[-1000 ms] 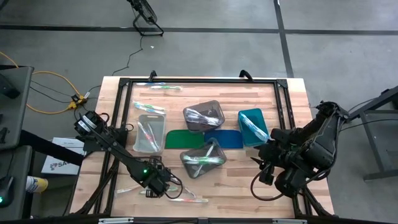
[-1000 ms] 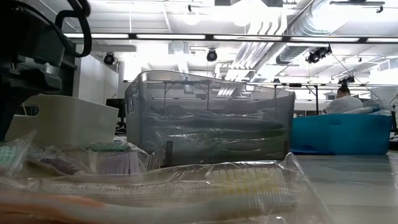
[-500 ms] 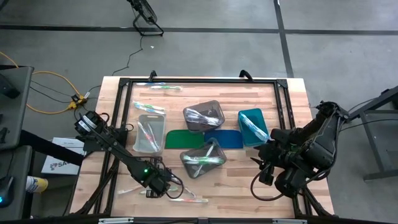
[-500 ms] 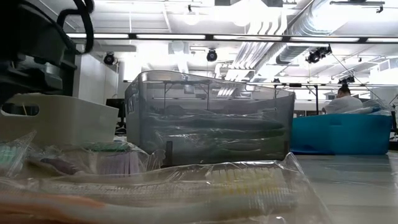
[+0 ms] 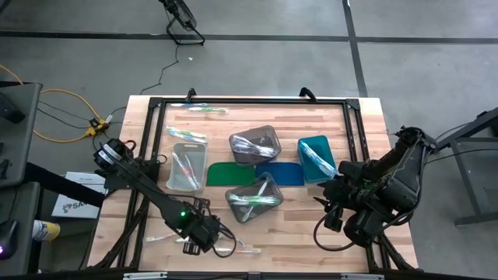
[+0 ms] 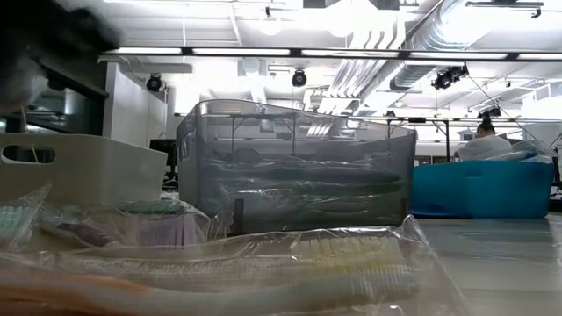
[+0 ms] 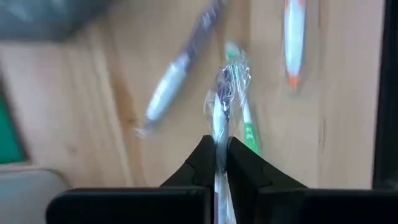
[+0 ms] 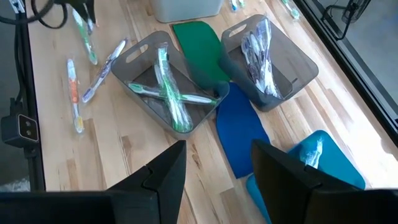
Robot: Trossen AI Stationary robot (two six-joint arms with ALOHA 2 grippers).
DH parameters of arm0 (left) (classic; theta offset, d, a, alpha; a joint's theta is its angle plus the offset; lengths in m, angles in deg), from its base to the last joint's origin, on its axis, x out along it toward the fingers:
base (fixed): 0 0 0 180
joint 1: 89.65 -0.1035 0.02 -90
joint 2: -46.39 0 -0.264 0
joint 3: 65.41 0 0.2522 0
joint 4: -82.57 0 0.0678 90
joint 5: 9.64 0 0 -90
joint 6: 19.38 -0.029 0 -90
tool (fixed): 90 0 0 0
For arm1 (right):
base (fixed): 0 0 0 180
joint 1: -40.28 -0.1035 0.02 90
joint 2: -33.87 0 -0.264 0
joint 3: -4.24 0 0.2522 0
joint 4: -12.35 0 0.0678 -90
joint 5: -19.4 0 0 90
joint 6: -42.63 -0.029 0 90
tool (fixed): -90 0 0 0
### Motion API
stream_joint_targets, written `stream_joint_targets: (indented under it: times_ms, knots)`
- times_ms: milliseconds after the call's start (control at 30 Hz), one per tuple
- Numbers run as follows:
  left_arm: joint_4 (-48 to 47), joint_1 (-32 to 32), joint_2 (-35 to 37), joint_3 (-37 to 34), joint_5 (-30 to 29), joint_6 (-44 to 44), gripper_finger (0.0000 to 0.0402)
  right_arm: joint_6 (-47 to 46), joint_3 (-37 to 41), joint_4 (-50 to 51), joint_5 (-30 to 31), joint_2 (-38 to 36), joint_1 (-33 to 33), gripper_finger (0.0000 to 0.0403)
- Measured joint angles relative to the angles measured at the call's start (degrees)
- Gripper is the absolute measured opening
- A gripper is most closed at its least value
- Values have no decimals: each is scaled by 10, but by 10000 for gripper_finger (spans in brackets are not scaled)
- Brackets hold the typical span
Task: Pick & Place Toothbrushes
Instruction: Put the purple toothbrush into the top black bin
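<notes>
My left gripper (image 5: 208, 236) hangs over the table's near left part, shut on a toothbrush (image 7: 219, 109) in a clear wrapper with purple accents. The same toothbrush (image 8: 85, 38) shows far off in the right wrist view. Below it, a purple-and-white toothbrush (image 7: 168, 90) and an orange-tipped one (image 7: 293, 34) lie flat on the wood. More toothbrushes lie in the near grey bin (image 5: 254, 198), the far grey bin (image 5: 254, 145), the clear bin (image 5: 185, 167) and the teal bin (image 5: 317, 158). My right gripper (image 8: 217, 163) waits open above the near right. My left gripper pinches the wrapped toothbrush near its middle (image 7: 218, 138) between its two fingers. The fingers come from above, pointing down, and lie along the toothbrush. It hangs below them with its crinkled wrapper (image 7: 231, 78) and purple part (image 7: 250, 134) toward the table.
A green mat (image 5: 231, 173) and a blue mat (image 5: 282, 173) lie flat between the bins. Loose toothbrushes lie at the far left (image 5: 198, 108) and near the front edge (image 5: 156, 237). A black frame (image 5: 249, 100) borders the table. In the low view, wrapped toothbrushes (image 6: 263, 263) fill the foreground.
My left gripper has gone up from the table's near left part and a little toward the near edge. In the low view its dark body has climbed from the left side almost out of the top of the picture.
</notes>
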Motion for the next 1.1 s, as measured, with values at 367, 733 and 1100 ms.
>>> stream_joint_targets:
  times_ms: [367, 733, 1100]
  knots:
    - [-115, -128, 0, 190, -69, -174, 13, 11, 0, 0, 4, 0, 1, 173]
    - [15, -322, -3, 227, -54, -432, 12, -30, 0, 4, 5, 0, 1, 173]
    - [87, -441, -59, 227, 30, -594, 12, -96, 0, 6, 15, 0, 40, 173]
